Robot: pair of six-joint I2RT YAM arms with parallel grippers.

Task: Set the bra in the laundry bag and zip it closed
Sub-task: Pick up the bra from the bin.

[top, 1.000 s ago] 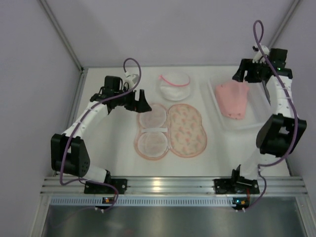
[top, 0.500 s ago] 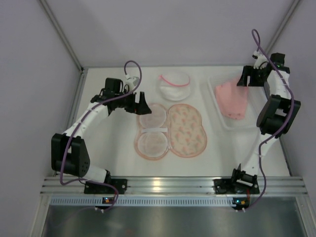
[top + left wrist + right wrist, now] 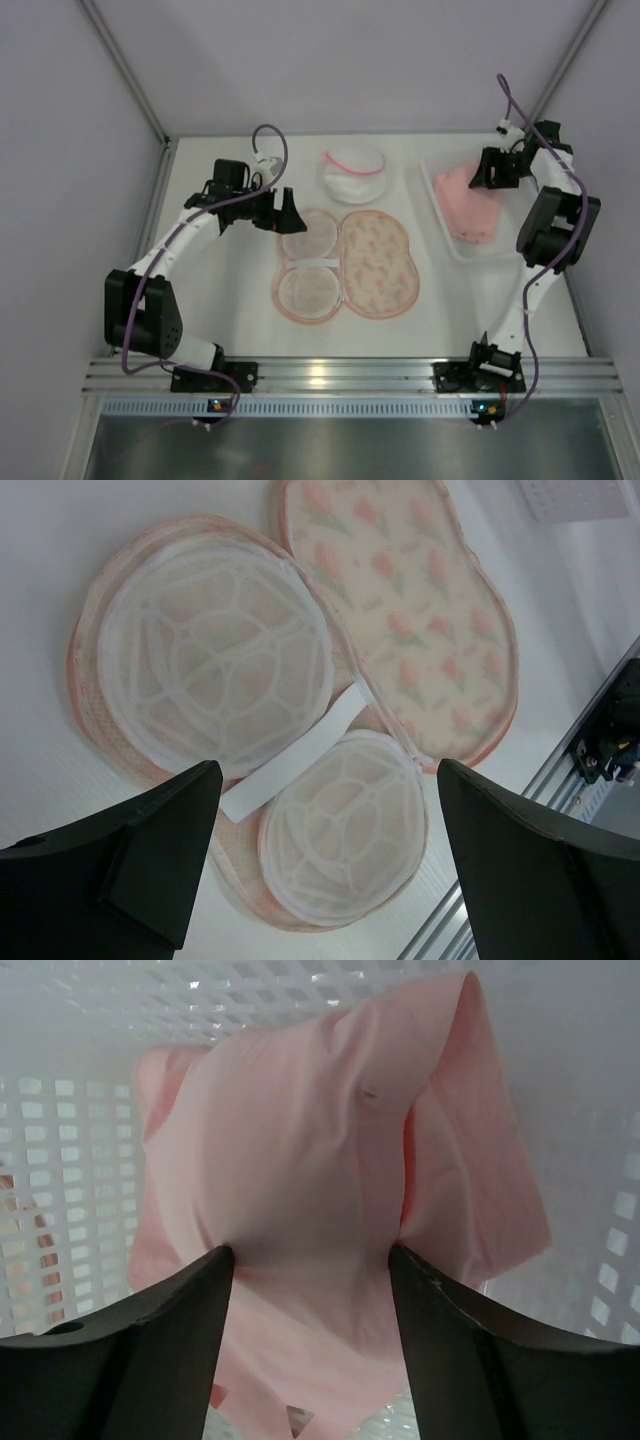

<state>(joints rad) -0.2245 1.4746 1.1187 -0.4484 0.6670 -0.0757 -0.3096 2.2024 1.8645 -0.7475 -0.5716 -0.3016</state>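
1. The worktop (image 3: 230, 300) carries everything. The long carry from its right side to the middle is where a weakly held garment could slip out.
2. The laundry bag (image 3: 375, 262) lies unfolded mid-worktop, mesh half on the left, printed half on the right. If the garment lands across the zip line or hangs over the edge, it will likely jam the zip.
3. The clear tray (image 3: 458, 254) sits well to the right of the bag. It looks light, so a snagged lift could drag it along.
4. The bra (image 3: 468, 205) lies crumpled in that tray, not yet in the bag. Catch only a loose fold and the rest may trail and hook the rim.
5. Your right gripper (image 3: 310, 1255) straddles a ridge of the pink fabric, jaws apart. You cannot tell whether it has a firm hold, so don't lift on trust.
6. Your left gripper (image 3: 330, 770) hovers spread wide and empty over the mesh half. Left there, it may block the drop.
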